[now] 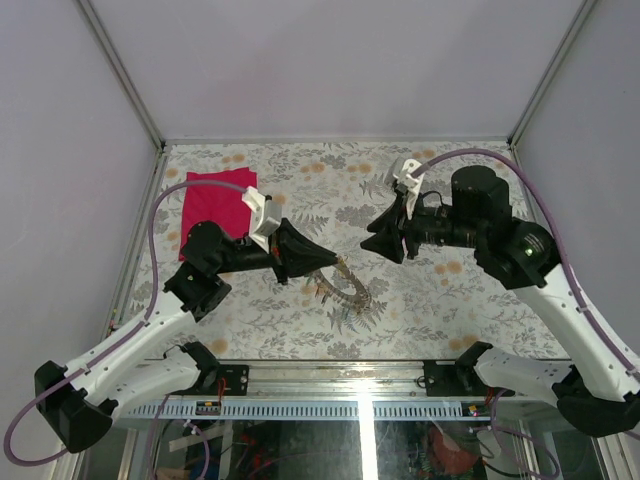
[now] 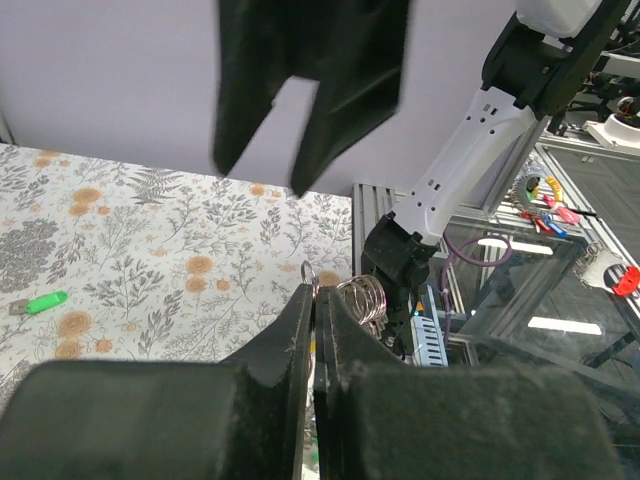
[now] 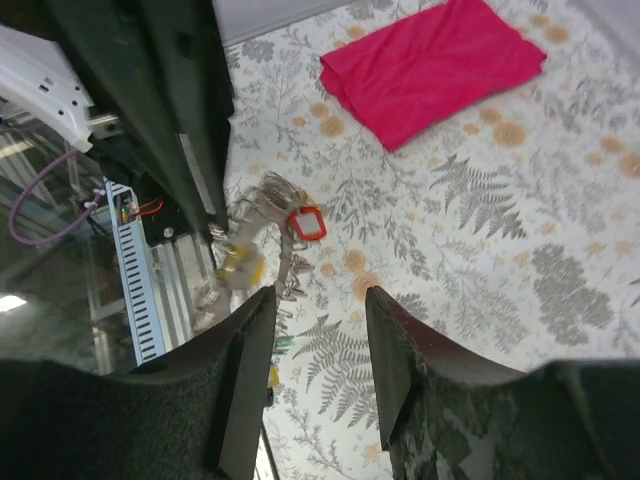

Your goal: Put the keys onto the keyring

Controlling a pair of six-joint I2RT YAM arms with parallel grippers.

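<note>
My left gripper [image 1: 325,262] is shut on the keyring [image 1: 345,286] and holds it well above the table, its keys hanging in a bunch to the right. In the left wrist view the fingers [image 2: 296,330] are pressed together on a thin metal edge [image 2: 310,270], with wire loops [image 2: 362,295] beside it. My right gripper [image 1: 376,240] is open and empty, a short way right of and above the bunch. Its view shows the keyring [image 3: 284,248] with red [image 3: 307,224] and yellow [image 3: 240,268] key heads ahead of the open fingers [image 3: 250,340]. A loose green key [image 2: 45,302] lies on the table.
A red cloth [image 1: 215,205] lies at the back left of the flowered table [image 1: 470,310]; it also shows in the right wrist view [image 3: 430,65]. The metal rail [image 1: 360,405] runs along the near edge. Grey walls stand on three sides.
</note>
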